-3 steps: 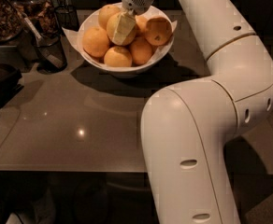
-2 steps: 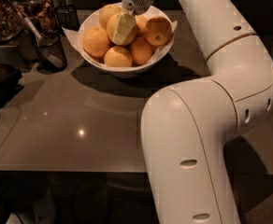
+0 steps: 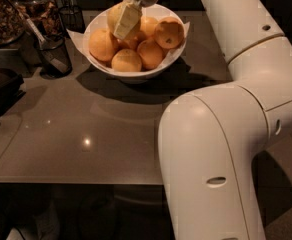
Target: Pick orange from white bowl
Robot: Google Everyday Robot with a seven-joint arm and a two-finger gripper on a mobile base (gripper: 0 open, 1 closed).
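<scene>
The white bowl (image 3: 172,59) stands at the back of the grey table, with paper liner corners at its rim and several citrus fruits inside. The orange (image 3: 112,15), the palest and largest fruit, sits at the bowl's back left, on top of the deeper-orange fruits (image 3: 127,60). My gripper (image 3: 122,19) comes down from the top edge onto it. One pale finger (image 3: 127,21) lies across the orange's front right side, and the other finger is hidden behind the fruit. The gripper is shut on the orange.
Two black mesh cups (image 3: 54,54) (image 3: 72,18) stand left of the bowl, one with a utensil in it. A container of brown snacks (image 3: 3,14) is at the far left, with a dark object (image 3: 1,86) below it. My own white arm (image 3: 221,134) fills the right side.
The gripper and the orange have shifted slightly up and to the left in the bowl. The other fruits have not moved.
</scene>
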